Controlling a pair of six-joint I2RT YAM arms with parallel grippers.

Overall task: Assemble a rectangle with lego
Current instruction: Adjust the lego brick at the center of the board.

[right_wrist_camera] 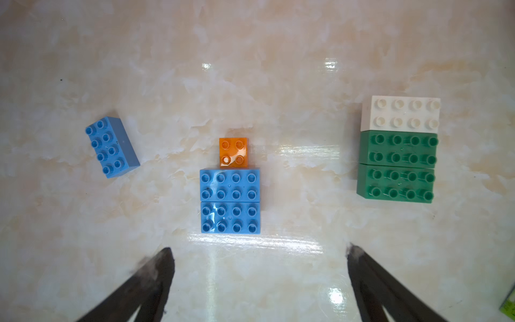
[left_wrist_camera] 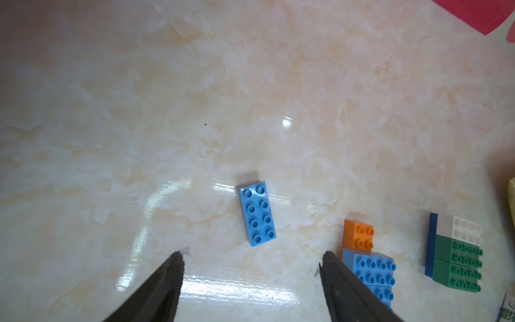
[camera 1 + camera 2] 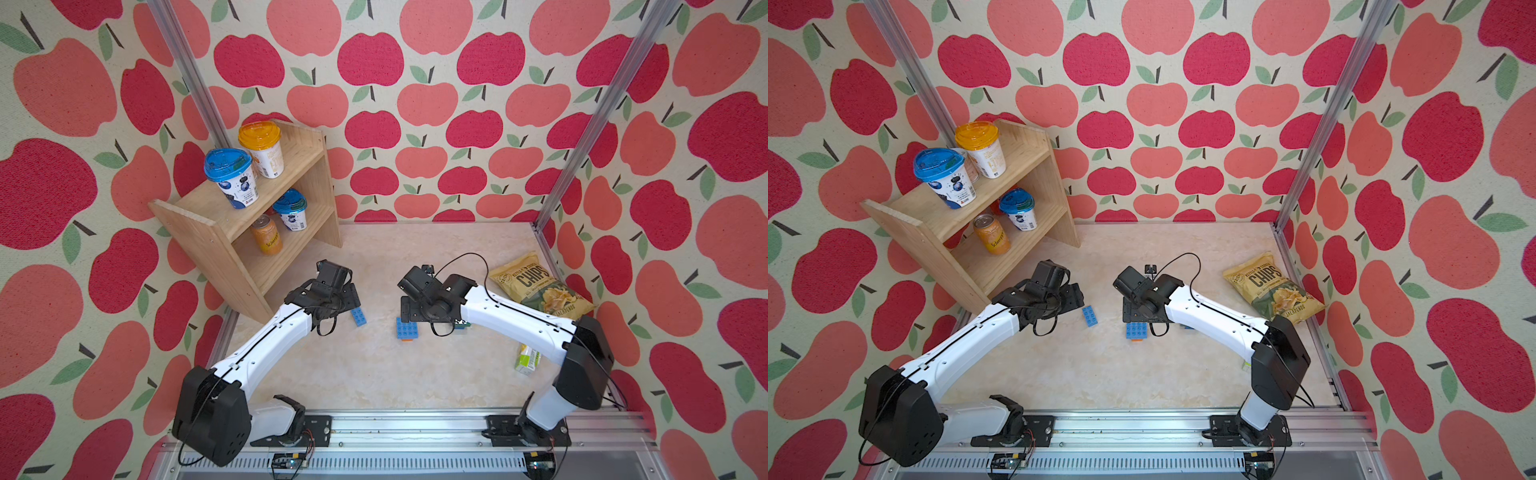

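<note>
The lego (image 3: 407,329) is found near the middle of both top views: a loose blue brick (image 3: 358,317), a blue pair (image 1: 230,200) with an orange brick (image 1: 233,152) against it, a green-and-white block (image 1: 398,150). Both the left gripper (image 2: 252,255) and right gripper (image 1: 259,249) are spread wide, nothing held. Judged light, rigid and glossy, the loose brick is best pinched across its long sides

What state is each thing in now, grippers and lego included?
left gripper: open, empty
right gripper: open, empty
loose blue brick: flat, studs up, alone
blue pair: flush side by side
orange brick: studs up, against blue pair
green-white block: three bricks flush in a row on a dark blue layer
chips bag: lying flat
</note>
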